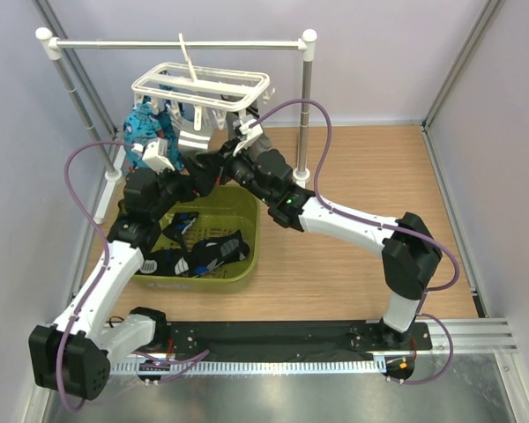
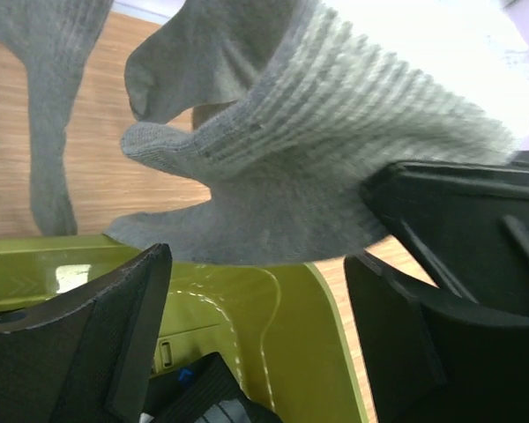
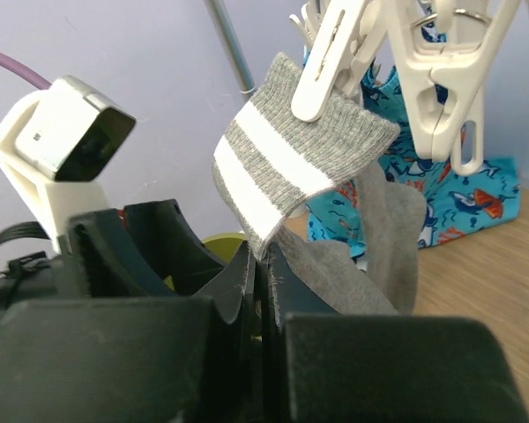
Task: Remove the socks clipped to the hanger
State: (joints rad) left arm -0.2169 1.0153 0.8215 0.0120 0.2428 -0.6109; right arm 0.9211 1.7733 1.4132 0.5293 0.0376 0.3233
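The white grid hanger [image 1: 203, 86] hangs from the rail by its hook. A grey sock with a white-striped cuff [image 3: 291, 163] hangs from one of its clips [image 3: 331, 62]; it also shows in the top view [image 1: 194, 139]. My right gripper [image 3: 266, 256] is shut on the lower edge of that cuff, and shows in the top view [image 1: 215, 167]. My left gripper [image 2: 256, 326] is open and empty just under the grey sock's foot [image 2: 282, 167], above the basket; in the top view [image 1: 190, 176] it sits beside the right one. A blue patterned garment [image 1: 142, 132] stays clipped at the left.
A green basket [image 1: 245, 264] below the hanger holds black socks [image 1: 213, 251] with white and blue marks. The white pole stand [image 1: 308, 97] and its rail frame the hanger. Grey walls stand close on the left and right.
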